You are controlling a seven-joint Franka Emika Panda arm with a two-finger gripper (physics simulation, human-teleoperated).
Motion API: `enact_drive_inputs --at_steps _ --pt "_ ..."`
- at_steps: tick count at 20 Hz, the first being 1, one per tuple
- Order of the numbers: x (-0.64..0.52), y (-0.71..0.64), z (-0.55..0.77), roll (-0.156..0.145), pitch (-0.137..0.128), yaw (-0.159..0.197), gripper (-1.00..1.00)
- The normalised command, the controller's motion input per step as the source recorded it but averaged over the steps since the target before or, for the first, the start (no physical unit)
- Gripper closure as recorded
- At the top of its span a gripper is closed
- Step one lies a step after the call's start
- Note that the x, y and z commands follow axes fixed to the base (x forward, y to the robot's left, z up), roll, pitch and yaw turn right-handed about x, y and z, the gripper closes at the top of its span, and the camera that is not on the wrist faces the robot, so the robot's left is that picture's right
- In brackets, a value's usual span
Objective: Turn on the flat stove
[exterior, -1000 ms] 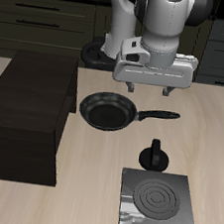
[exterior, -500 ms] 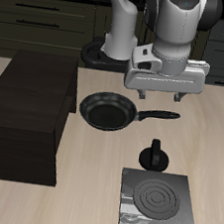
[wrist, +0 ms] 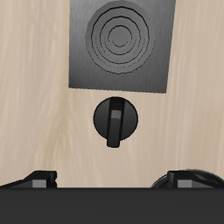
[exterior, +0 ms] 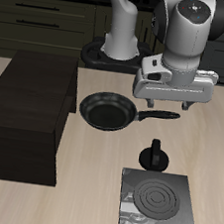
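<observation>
Flat stove [exterior: 159,204] near the tabletop's [exterior: 83,195] front edge, its black knob [exterior: 154,156] just behind it toward the back. Gripper [exterior: 171,104] up in the air beside the frying pan's [exterior: 107,110] handle, jaws spread wide, holding nothing. Dark wooden box [exterior: 25,116] well apart.

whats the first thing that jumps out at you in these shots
The gripper hangs above the table, beside the frying pan's handle, holding nothing. Near the table's front edge lies the flat stove with its ringed burner, and just behind it stands a round black knob, which the wrist view shows from above. The big dark box fills one side.
</observation>
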Motion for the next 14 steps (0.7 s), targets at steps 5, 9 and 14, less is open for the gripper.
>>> enact_drive_inputs --at_steps 5,9,14 --pt "0.03 0.07 -0.11 -0.015 0.007 -0.008 -1.00" --pt "0.01 0.04 -0.14 -0.007 -0.004 0.010 -1.00" --pt "-0.02 0.03 -0.23 -0.011 -0.011 0.000 -1.00"
